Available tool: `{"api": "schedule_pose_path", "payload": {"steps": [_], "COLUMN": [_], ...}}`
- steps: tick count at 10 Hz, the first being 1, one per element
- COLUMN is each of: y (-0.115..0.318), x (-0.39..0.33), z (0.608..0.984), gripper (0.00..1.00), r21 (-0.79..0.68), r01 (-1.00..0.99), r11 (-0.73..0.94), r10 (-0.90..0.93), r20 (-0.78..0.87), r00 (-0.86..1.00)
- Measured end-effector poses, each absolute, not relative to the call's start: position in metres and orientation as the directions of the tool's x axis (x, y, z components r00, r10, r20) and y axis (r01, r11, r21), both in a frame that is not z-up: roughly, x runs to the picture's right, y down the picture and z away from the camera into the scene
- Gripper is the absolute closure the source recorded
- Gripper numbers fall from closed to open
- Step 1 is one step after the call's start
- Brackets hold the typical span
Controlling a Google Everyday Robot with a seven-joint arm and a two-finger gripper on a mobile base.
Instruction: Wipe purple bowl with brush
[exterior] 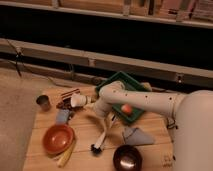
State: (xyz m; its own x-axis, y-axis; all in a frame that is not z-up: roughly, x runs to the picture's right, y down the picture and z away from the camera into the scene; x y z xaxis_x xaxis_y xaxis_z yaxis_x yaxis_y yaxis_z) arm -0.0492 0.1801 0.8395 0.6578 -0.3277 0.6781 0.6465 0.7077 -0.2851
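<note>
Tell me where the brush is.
Camera view, front middle of the table: the brush is between the orange bowl and the purple bowl, its handle reaching up to the gripper.

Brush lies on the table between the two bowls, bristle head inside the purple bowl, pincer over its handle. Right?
Not quite. The camera view shows the bristle head of the brush resting on the table, left of the purple bowl, not inside it. The rest holds: it lies between that and the orange bowl, pincer over its handle.

Likely a robotics lab: a wooden table strewn with dishes, below wall rails.
</note>
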Motion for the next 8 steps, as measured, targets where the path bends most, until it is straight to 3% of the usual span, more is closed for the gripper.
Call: {"api": "schedule_pose_path", "payload": {"steps": [2, 8], "y": [0.1808, 0.1809], "x": [-0.0480, -0.0479], "z": [0.8403, 0.8401], "gripper": [0.20, 0.20], "r21": [-0.290, -0.289], "r01": [0.647, 0.646], "r11": [0.706, 0.706], "r10": [-0.324, -0.324], "r20": [0.680, 0.680], "r00": [0.658, 0.658]}}
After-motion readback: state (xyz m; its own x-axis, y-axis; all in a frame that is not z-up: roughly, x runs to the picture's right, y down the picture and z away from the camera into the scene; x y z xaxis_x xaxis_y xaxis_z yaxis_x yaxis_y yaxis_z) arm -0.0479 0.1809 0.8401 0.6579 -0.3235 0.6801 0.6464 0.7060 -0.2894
